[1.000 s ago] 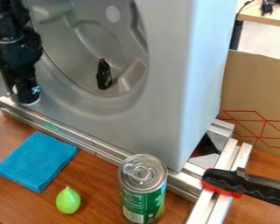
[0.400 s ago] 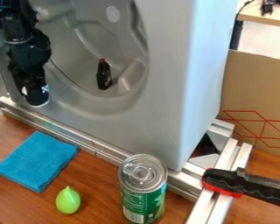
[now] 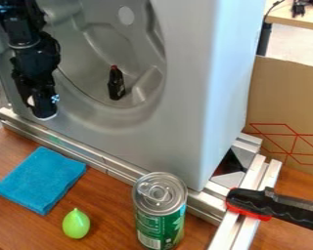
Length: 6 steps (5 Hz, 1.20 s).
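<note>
The grey housing (image 3: 185, 63) stands behind the metal rail (image 3: 94, 157), which bounds the desk (image 3: 113, 215). The black gripper (image 3: 45, 116) hangs before the housing's left part, above the rail; what it grasps, if anything, I cannot tell. The can (image 3: 160, 210) and blue cloth (image 3: 40, 179) sit by the rail. The red-capped bottle (image 3: 116, 84) rests in the recess, ungrasped, with open room between it and the gripper.

Your fixed camera looks down at a slant over the table (image 3: 117, 205), facing the front of the grey panel (image 3: 182, 97) and catching its right side, near enough that the can (image 3: 160, 215) looms at the bottom edge, a desk (image 3: 304, 19) far behind.
</note>
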### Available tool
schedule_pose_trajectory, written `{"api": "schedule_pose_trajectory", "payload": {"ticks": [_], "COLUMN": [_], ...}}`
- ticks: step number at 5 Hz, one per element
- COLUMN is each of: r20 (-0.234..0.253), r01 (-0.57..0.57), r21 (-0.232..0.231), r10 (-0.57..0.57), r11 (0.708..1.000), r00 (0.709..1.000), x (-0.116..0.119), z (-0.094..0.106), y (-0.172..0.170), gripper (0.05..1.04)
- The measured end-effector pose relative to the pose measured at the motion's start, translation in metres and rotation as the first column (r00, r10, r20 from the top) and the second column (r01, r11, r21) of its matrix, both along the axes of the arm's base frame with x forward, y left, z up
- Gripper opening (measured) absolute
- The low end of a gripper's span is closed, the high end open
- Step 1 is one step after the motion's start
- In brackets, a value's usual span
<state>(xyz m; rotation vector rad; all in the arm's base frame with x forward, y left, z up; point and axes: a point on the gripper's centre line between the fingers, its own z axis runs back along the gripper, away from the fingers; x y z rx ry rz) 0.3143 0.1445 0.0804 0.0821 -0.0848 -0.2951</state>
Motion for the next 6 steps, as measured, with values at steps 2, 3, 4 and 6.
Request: {"api": "schedule_pose_trajectory", "payload": {"ticks": [2,3,4,6], "r20": [0.033,0.036,0.079,0.066], "r01": [0.025,0.022,0.006,-0.047], "r21": [-0.027,-0.010,0.028,0.144], "r10": [-0.024,-0.022,-0.008,0.038], "r11": [0.999,1.000,1.000,0.988], "r00": [0.999,0.999,0.997,0.997], "x": [0.012,0.017,0.022,0.019], "z": [0.018,0.018,0.024,0.031], "y": [-0.035,-0.053,-0.047,-0.027], "gripper": [0.580,0.580,0.580,0.580]}}
